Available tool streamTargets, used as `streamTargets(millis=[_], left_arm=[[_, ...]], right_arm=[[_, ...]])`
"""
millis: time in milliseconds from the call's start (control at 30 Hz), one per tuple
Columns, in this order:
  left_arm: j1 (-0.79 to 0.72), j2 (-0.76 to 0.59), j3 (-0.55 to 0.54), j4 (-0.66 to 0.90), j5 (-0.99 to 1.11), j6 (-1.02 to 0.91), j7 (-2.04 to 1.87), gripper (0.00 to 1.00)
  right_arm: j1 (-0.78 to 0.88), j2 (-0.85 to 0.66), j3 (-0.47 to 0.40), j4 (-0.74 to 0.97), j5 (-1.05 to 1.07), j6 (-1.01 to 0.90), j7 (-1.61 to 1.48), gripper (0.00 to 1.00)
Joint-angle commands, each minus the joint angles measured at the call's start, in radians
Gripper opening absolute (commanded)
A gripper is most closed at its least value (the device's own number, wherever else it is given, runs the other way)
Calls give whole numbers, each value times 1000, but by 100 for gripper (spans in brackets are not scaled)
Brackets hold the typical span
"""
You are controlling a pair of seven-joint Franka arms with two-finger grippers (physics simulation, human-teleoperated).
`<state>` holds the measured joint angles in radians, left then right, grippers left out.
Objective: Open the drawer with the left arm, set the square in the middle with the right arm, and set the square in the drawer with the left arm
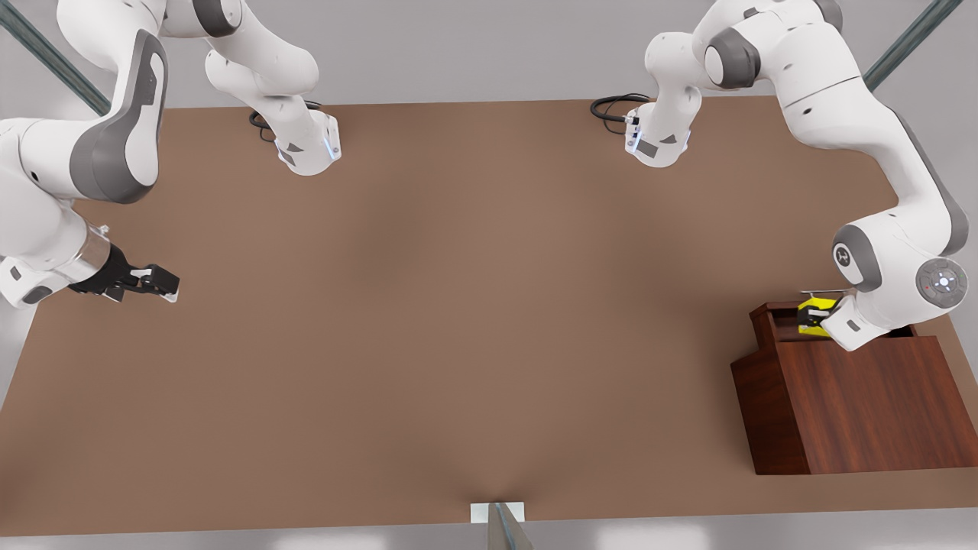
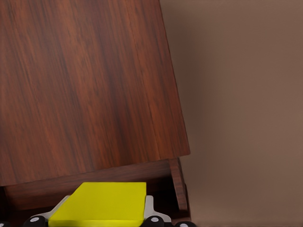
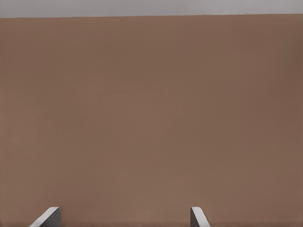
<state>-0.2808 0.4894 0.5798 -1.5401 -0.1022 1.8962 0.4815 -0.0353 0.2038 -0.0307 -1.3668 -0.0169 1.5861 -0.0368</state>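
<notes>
Left gripper (image 1: pixel 814 315) clenches the square (image 1: pixel 811 319) over the open drawer (image 1: pixel 772 321); lower fully, then release; right gripper (image 1: pixel 157 281), released, waits at the table's (image 1: pixel 458 305) edge.

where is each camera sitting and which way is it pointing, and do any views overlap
Front view: high above the table, looking down; both arms show, the right gripper at its left.
Left wrist view: on the left arm, looking down at the box, the drawer and the square.
Right wrist view: on the right arm, facing bare table; fingertips show.
Shared: the front view also shows the square in the left gripper.
</notes>
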Motion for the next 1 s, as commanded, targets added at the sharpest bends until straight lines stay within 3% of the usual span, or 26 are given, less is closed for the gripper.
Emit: streamTargets(millis=[0,200,233,267,567,733,867,967], left_arm=[[0,0,0,1,-4,0,0,75],[2,18,0,0,-4,12,0,79],[2,17,0,1,-4,11,0,93],[2,18,0,0,-4,11,0,99],[-1,8,6,8,2,-3,-6,100],[-113,28,-15,216,-8,-101,-264,100],[-153,-3,-132,342,4,-193,-414,100],[94,-140,-549,278,179,-183,-503,100]], right_arm=[[0,2,0,0,0,0,0,100],[2,2,0,0,0,0,0,100],[2,3,0,0,0,0,0,100],[0,3,0,0,0,0,0,100],[2,3,0,0,0,0,0,100],[2,3,0,0,0,0,0,100],[2,3,0,0,0,0,0,100],[2,3,0,0,0,0,0,100]])
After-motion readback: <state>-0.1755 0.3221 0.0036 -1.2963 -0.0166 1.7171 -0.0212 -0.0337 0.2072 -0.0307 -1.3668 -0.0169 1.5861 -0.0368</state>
